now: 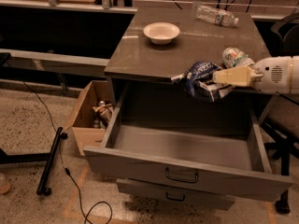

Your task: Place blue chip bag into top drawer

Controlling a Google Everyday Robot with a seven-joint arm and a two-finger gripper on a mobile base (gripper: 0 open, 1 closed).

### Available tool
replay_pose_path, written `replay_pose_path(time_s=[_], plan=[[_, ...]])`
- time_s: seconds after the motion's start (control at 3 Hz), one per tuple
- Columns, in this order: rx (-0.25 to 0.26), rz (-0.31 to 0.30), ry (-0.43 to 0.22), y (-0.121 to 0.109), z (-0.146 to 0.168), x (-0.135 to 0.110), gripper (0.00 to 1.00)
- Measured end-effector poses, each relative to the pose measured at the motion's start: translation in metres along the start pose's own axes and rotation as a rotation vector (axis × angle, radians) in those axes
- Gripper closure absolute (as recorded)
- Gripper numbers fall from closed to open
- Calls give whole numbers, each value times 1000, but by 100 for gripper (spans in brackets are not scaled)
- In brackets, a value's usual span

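Blue chip bag [198, 78]: crinkled glossy foil, dark blue with pale silvery edges.
Gripper [219, 77]: smooth matt cream plastic; at the cabinet's front edge above the open drawer, pinching the bag.
Top drawer [140, 164]: smooth matt grey metal.
Drawer handle [181, 175]: dark wire.
Cabinet top [140, 55]: smooth grey, soft sheen.
Bowl [161, 32]: pale, smooth, slightly glossy.
Bottle [216, 16]: clear plastic.
Can [237, 58]: shiny, white-green print.
Box [84, 136]: matt brown cardboard.
Floor [28, 125]: speckled, stone-like.
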State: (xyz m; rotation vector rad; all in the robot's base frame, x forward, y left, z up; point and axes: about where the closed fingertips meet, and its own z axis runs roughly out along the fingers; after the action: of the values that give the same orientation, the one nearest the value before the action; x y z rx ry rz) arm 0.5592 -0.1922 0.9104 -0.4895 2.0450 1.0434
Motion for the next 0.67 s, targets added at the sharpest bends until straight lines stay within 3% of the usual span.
replay_pose_path(time_s=[0.33, 0.67], plan=[[-46, 47, 74, 22, -6, 40, 100], [-64, 47, 128, 18, 10, 78, 100]])
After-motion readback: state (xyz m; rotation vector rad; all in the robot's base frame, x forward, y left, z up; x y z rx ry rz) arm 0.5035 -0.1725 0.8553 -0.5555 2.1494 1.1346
